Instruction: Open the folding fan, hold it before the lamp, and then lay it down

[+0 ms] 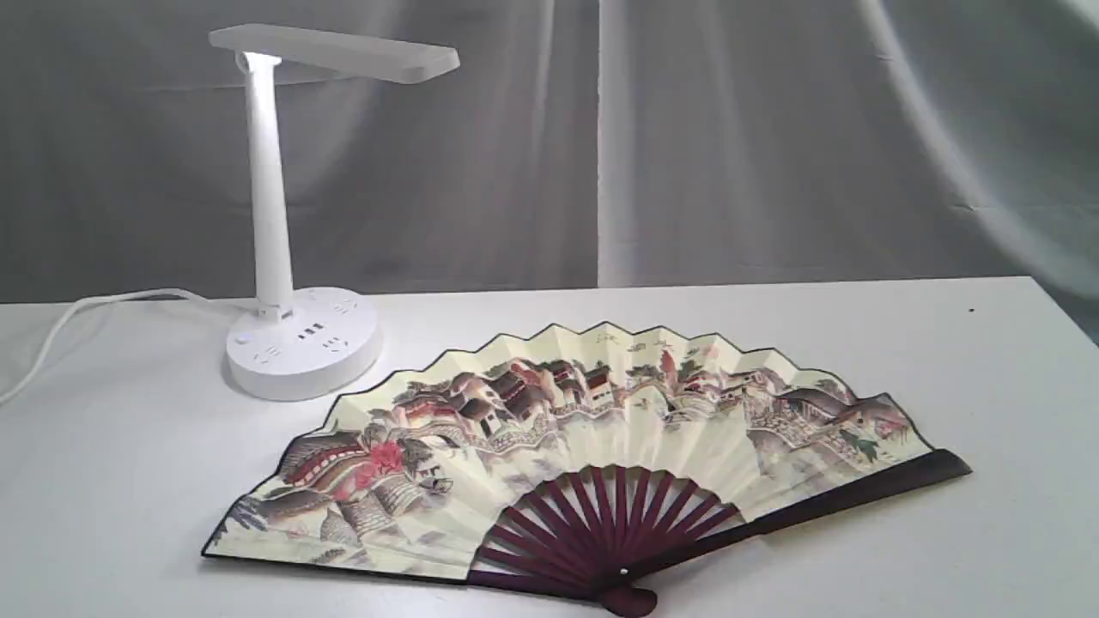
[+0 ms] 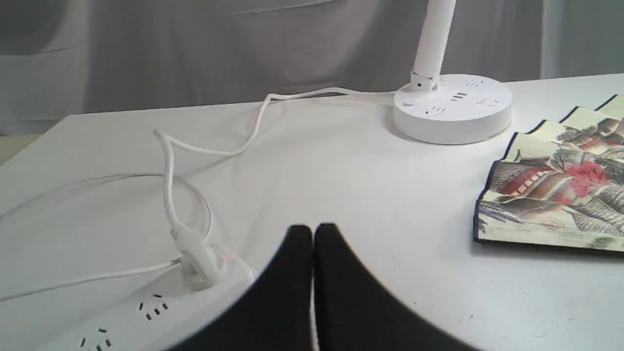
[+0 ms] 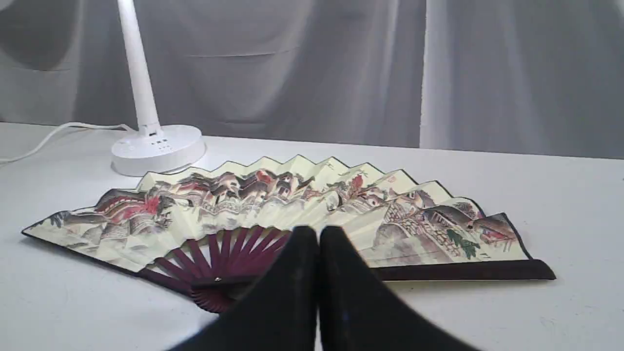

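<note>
Lying fully spread and flat on the white desk (image 1: 901, 558), the folding fan (image 1: 584, 438) shows its painted face upward, with black edging tracing the zigzag outer rim. The right gripper (image 3: 319, 231) is clenched, its two black fingers pressed together with nothing between them. It sits on the pivot side of the fan and does not grasp it. The dark maroon ribs radiate away from its tips, and the cream leaf with its brown and red village scene stretches ahead of it and out to both sides. One thick outer guard runs along the desk on the side away from the left gripper (image 2: 313, 229). That gripper is likewise clenched and empty, well apart from the fan, whose nearest end panel lies ahead of it toward the right gripper's side.

The lamp (image 1: 273, 215) stands upright farther ahead of both grippers, beyond the fan's rim. Its round socketed base is near the fan's edge but not touching it, and a bright patch shows on the stem just under the flat head. Its white cord (image 2: 168, 185) trails back across the desk toward the left gripper, where a plug (image 2: 195, 261) sits in a white power strip (image 2: 136, 317) just beside that gripper's fingers. Grey cloth (image 1: 730, 146) hangs behind the desk.
</note>
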### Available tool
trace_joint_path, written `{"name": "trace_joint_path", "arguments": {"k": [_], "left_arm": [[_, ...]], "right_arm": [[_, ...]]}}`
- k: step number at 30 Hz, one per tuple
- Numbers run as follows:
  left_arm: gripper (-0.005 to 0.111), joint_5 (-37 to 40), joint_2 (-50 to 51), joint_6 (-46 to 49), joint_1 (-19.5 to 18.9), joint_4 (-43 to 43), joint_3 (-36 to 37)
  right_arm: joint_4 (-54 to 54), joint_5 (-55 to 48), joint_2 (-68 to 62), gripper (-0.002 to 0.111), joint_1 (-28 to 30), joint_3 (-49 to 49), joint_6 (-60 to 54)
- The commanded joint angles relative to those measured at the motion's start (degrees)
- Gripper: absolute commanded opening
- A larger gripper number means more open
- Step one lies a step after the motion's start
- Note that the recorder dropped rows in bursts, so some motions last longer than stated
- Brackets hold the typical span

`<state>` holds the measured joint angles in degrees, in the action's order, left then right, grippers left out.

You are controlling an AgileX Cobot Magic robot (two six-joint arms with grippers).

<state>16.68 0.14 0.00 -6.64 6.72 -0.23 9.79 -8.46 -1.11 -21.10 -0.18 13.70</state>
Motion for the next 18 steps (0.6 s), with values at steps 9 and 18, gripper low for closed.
{"name": "trace_joint_path", "arguments": {"k": [9,18], "left_arm": [[0.0,-0.4,-0.1,0.0,0.2,-0.2,0.2],[0.0,-0.4,-0.1,0.0,0.2,-0.2,0.2]], "right_arm": [[0.0,0.5,0.1,0.0,0.0,0.2,0.1],[0.0,-9.9,0.1,0.0,0.0,0.2,-9.9]]}}
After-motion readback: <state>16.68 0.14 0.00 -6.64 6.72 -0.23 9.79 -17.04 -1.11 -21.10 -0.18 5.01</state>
